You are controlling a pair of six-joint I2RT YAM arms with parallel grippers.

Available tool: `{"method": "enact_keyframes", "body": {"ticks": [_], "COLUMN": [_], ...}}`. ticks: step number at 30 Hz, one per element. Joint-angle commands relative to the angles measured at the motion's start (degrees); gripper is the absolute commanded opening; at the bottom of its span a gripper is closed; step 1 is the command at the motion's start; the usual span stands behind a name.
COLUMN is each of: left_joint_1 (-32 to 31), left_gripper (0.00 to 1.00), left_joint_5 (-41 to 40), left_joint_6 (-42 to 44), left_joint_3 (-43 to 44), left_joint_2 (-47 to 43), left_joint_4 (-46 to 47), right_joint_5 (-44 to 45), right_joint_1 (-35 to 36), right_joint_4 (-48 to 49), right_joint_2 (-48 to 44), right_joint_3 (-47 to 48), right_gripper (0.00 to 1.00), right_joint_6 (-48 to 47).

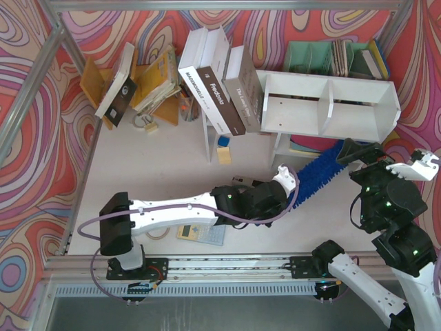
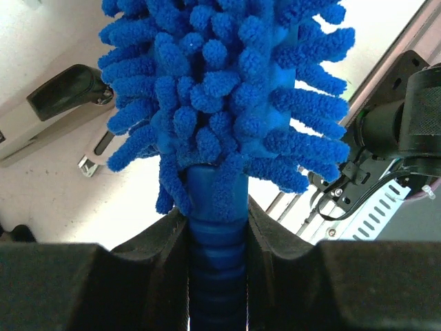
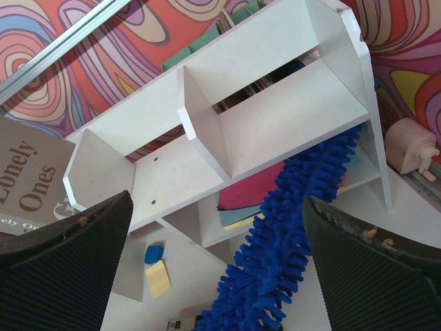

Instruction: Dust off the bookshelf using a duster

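The white bookshelf (image 1: 331, 103) stands at the back right, its two box compartments facing me; it also shows in the right wrist view (image 3: 275, 110). My left gripper (image 1: 288, 181) is shut on the blue ribbed handle of the fluffy blue duster (image 1: 320, 172), seen close up in the left wrist view (image 2: 220, 89) with the jaws (image 2: 218, 231) tight on the handle. The duster slants up to the right, and its tip reaches the shelf's lower tier under the right-hand box (image 3: 289, 227). My right gripper (image 1: 353, 153) hangs open and empty just right of the duster (image 3: 217, 276).
Large books (image 1: 220, 89) lean against the shelf's left end. A green file organiser (image 1: 331, 58) stands behind it and a yellow book rack (image 1: 148, 83) at back left. Coloured papers (image 3: 251, 189) lie in the lower tier. A calculator (image 1: 200, 233), sticky notes (image 1: 224, 153) and a black stapler (image 2: 65, 89) lie on the table.
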Motion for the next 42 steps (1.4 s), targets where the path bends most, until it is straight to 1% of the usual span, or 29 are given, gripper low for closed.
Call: {"method": "enact_keyframes", "body": {"ticks": [1, 8, 11, 15, 18, 23, 27, 31, 35, 42], "left_joint_1": [0.13, 0.27, 0.66, 0.76, 0.89, 2.25, 2.53, 2.52, 2.57, 2.11], "left_gripper": [0.00, 0.00, 0.00, 0.00, 0.00, 0.00, 0.00, 0.00, 0.00, 0.00], "left_joint_5": [1.78, -4.74, -7.17, -9.44, -11.93, -12.79, -10.88, -6.99, -2.75, 3.60], "left_joint_6": [1.99, 1.46, -0.96, -3.98, -5.37, -7.33, -6.05, -3.73, -2.30, 0.52], "left_joint_3": [2.62, -2.17, -4.72, -10.38, -12.96, -16.33, -14.13, -9.48, -4.06, 1.63], "left_joint_2": [0.91, -3.44, -6.30, -11.04, -13.70, -16.03, -13.38, -8.84, -4.43, 0.46], "left_joint_4": [2.32, 2.40, 1.14, 1.87, 1.56, 3.47, 4.05, 4.33, 4.06, 3.93], "right_joint_5": [1.01, 1.27, 1.19, 1.19, 1.17, 1.00, 1.20, 1.51, 2.05, -0.75], "right_joint_1": [0.13, 0.17, 0.15, 0.13, 0.16, 0.17, 0.12, 0.18, 0.10, 0.18], "right_joint_4": [-0.72, -0.81, -0.71, -0.91, -1.00, -1.19, -1.14, -0.45, 1.56, 9.10], "right_joint_2": [-0.73, -0.95, -0.91, -0.96, -1.00, -0.89, -1.00, -1.62, -3.22, -8.64], "right_joint_3": [-0.76, -0.88, -0.67, -0.48, -0.57, -0.72, -1.38, -2.49, -4.42, -10.66], "right_gripper": [0.98, 0.98, 0.98, 0.98, 0.98, 0.98, 0.99, 0.99, 0.99, 0.99], "right_joint_6": [0.63, 0.44, 0.33, 0.34, 0.53, 0.77, 0.58, -0.88, -3.96, -12.35]}}
